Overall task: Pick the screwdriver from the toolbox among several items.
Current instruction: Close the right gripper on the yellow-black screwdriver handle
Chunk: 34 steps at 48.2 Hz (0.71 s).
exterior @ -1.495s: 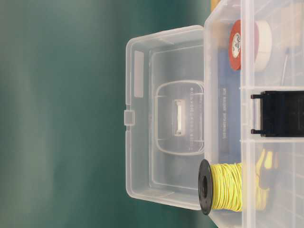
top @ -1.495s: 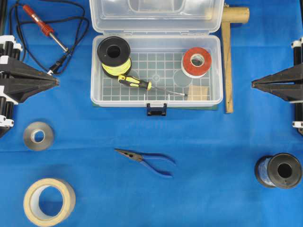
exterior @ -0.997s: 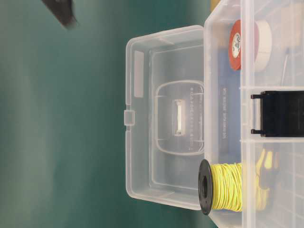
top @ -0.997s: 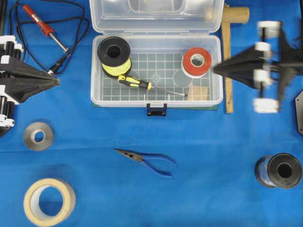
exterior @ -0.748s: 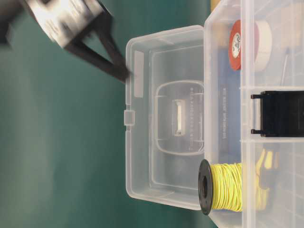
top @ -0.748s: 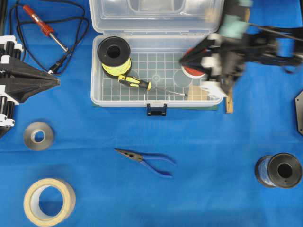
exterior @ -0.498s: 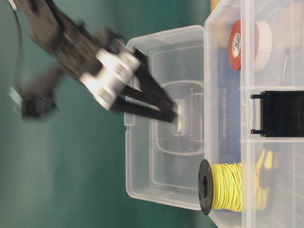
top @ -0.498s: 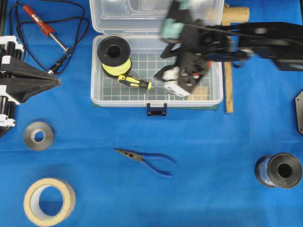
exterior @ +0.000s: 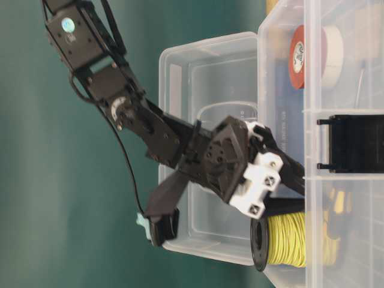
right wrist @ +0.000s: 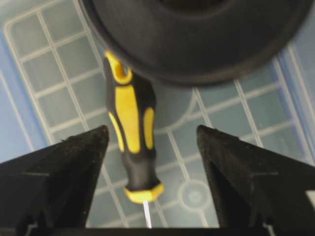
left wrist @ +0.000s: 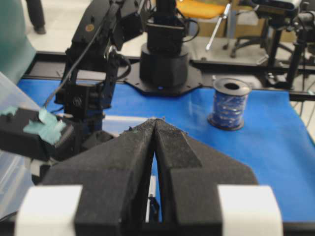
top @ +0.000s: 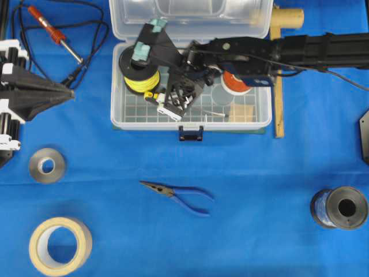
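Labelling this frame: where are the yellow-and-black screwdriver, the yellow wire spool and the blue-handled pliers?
yellow-and-black screwdriver [right wrist: 132, 137]: right wrist view, mid-handle.
yellow wire spool [top: 137, 82]: overhead view, yellow winding.
blue-handled pliers [top: 193, 203]: overhead view, blue handles.

Overhead looks down; wrist view close — both show toolbox [top: 118, 118].

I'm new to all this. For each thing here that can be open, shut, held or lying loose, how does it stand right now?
toolbox: lid open.
screwdriver: lying on the toolbox floor, between open fingers, not gripped.
right gripper: open, straddling the screwdriver handle.
left gripper: shut, holding nothing.
pliers: lying on the cloth, jaws closed.
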Available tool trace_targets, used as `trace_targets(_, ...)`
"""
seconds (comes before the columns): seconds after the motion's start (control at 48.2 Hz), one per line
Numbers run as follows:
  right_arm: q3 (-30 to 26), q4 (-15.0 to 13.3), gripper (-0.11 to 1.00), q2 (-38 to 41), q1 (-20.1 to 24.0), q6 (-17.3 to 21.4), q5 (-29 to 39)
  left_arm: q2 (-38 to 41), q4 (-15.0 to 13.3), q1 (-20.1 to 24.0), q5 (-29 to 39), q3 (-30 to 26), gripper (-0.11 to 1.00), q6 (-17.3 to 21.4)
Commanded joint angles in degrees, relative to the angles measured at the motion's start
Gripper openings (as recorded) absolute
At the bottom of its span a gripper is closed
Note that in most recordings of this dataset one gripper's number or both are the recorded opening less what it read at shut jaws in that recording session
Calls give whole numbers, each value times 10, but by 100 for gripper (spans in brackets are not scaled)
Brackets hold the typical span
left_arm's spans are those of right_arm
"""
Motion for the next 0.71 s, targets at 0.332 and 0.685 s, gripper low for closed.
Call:
trace_targets(0.332, -31, 5, 50, 34, 7, 5, -2, 3, -2, 10, -5, -7, 0, 0)
trace_targets(0.685, -18, 3, 32, -30, 7, 2, 22, -1, -2, 18, -3, -7, 0, -1)
